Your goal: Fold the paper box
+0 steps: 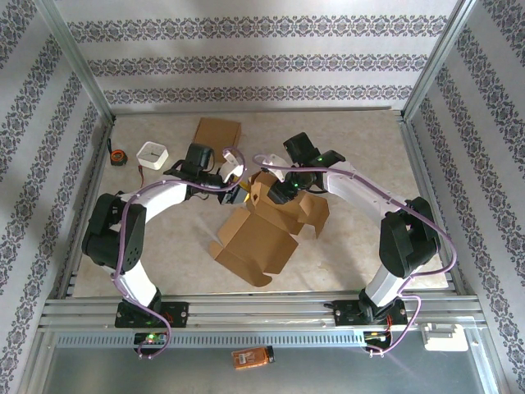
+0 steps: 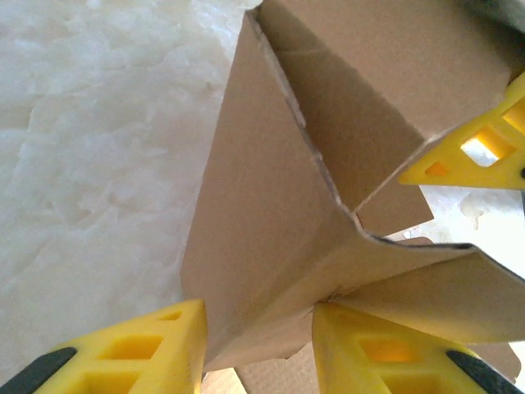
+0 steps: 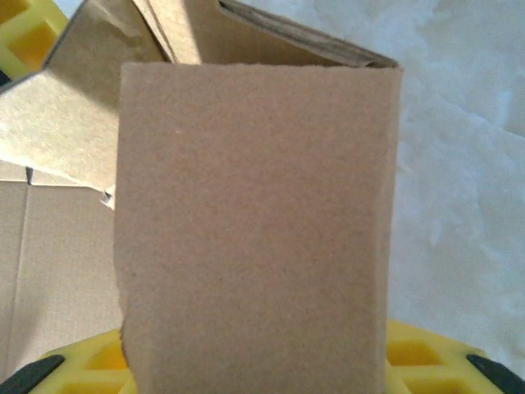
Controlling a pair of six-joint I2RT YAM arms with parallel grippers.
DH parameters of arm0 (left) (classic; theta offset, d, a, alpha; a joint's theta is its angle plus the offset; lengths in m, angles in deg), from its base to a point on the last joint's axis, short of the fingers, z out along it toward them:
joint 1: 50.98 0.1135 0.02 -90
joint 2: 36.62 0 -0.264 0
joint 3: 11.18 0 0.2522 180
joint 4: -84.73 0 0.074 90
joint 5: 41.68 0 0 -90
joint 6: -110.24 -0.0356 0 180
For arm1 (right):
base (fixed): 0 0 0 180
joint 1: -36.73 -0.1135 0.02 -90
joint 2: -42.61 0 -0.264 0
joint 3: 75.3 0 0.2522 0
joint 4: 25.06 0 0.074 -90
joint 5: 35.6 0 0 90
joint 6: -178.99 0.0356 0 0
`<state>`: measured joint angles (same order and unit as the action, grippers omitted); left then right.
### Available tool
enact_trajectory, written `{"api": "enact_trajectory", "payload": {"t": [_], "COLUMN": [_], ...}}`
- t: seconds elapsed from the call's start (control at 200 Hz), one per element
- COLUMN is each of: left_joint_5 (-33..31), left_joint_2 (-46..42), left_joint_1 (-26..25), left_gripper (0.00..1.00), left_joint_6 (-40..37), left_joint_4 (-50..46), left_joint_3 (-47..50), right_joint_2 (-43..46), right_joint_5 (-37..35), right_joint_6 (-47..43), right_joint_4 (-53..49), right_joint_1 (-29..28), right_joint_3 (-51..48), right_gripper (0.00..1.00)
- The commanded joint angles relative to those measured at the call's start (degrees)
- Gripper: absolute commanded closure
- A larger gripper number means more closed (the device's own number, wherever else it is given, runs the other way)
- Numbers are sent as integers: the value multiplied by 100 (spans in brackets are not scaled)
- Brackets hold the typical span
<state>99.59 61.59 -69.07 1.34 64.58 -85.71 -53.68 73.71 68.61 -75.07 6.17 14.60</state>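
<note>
The brown paper box (image 1: 264, 234) lies half unfolded mid-table, its flaps raised at the far end between both arms. My left gripper (image 1: 239, 190) meets that end from the left. In the left wrist view its yellow fingers (image 2: 139, 349) stand apart at a folded corner flap (image 2: 262, 246), so the left gripper (image 2: 258, 328) is part open. My right gripper (image 1: 276, 190) comes in from the right, and one of its fingers (image 2: 476, 152) rests against the box wall. In the right wrist view an upright flap (image 3: 254, 230) partly covers the right gripper (image 3: 254, 365), its jaws showing on either side.
A flat cardboard sheet (image 1: 217, 131) lies at the back. A white square box (image 1: 153, 153) and a small tape measure (image 1: 117, 155) sit at the back left. Aluminium frame rails (image 1: 246, 310) border the table. An orange item (image 1: 252, 356) lies below the front rail.
</note>
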Motion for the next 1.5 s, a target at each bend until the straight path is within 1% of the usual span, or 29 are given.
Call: {"api": "enact_trajectory", "payload": {"t": [0.0,0.095,0.265,0.43,0.56,0.615,0.675,0.72,0.824,0.894,0.944,1.019,1.049,1.079,1.139,1.199,1.294,1.384,1.494], "left_joint_5": [208,323,122,185,440,576,586,610,630,547,434,488,549,597,597,494,307,240,134], "left_joint_2": [149,275,461,408,367,327,292,265,201,173,148,140,139,132,131,195,340,390,314], "left_joint_1": [-207,-361,-467,-508,-512,-514,-514,-512,-512,-510,-504,-516,-512,-521,-546,-571,-625,-670,-702], "left_gripper": [62,61,61,53,51,52,53,55,56,55,55,51,48,42,39,39,42,44,44], "left_joint_6": [-161,-181,-3,308,360,238,104,-84,-609,-891,-908,-622,-397,-152,237,464,585,632,637], "left_joint_4": [333,305,472,996,1125,1038,885,645,-63,-505,-568,-224,115,494,1219,1663,1850,1933,2045], "left_joint_3": [-162,-186,-165,-51,14,43,36,12,-132,-242,-274,-214,-146,-46,162,266,291,350,583], "right_joint_2": [-58,-80,-73,-75,-68,-59,-46,-43,-48,-48,-53,-70,-81,-92,-117,-128,-136,-117,-1], "right_joint_5": [236,240,254,297,295,277,257,256,248,231,214,228,231,246,269,300,241,-96,-593], "right_joint_6": [-170,-161,-194,-203,-214,-229,-245,-255,-255,-243,-233,-224,-213,-191,-168,-171,-241,-346,-511], "right_joint_4": [114,101,76,78,66,58,61,65,65,65,66,79,82,87,91,90,117,188,435], "right_joint_1": [-114,-129,-143,-143,-149,-151,-147,-143,-147,-143,-143,-143,-147,-151,-160,-178,-217,-291,-413], "right_joint_3": [85,106,94,68,50,41,33,20,24,24,24,39,48,58,85,81,18,-114,-388], "right_gripper": [56,56,56,56,56,56,56,55,56,56,56,56,56,56,56,56,56,56,57]}}
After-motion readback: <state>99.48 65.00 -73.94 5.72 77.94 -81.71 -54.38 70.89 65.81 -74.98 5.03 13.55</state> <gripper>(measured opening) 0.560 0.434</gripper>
